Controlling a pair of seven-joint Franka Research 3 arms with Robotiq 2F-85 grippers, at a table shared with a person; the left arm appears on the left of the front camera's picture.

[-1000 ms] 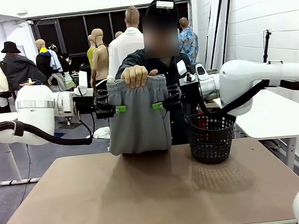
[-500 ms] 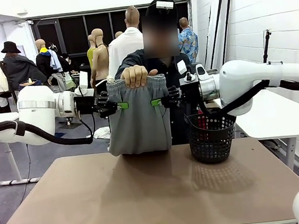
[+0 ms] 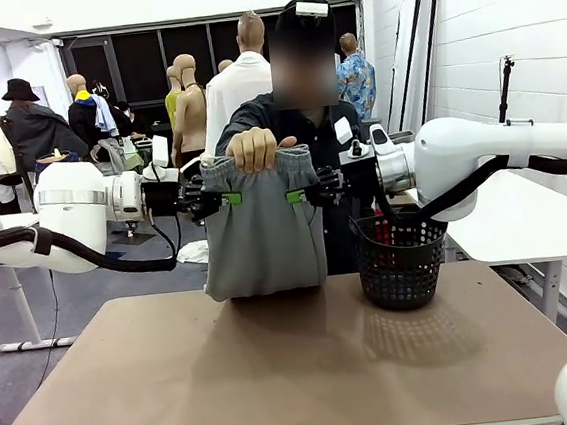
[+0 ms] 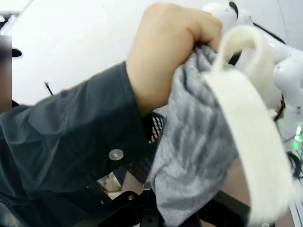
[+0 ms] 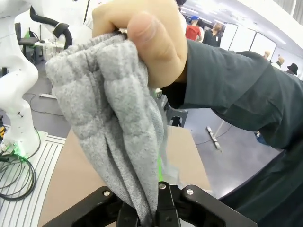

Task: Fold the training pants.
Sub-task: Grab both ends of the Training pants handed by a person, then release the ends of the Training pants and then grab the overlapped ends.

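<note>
The light grey training pants [image 3: 262, 230] hang folded in the air above the table's far edge. A person's hand [image 3: 253, 147] grips the gathered waistband from above. My left gripper [image 3: 224, 199] is shut on the pants' left edge just below the waistband. On the opposite edge my right gripper [image 3: 297, 195] is shut at the same height. In the left wrist view the grey cloth [image 4: 199, 156] runs down between the fingers, with the hand [image 4: 165, 52] above. The right wrist view has the bunched cloth [image 5: 120, 142] pinched at the bottom and the hand [image 5: 142, 38] holding its top.
A black mesh basket [image 3: 400, 258] stands on the table's far right, close under my right arm. The brown table [image 3: 279, 374] stretches bare toward the near edge. The person stands directly behind the pants. A white table [image 3: 510, 216] lies to the right.
Both grippers closed onto the pants' side edges; a second ago their green pads stood apart beside the cloth. The person's hand has stayed on the waistband.
</note>
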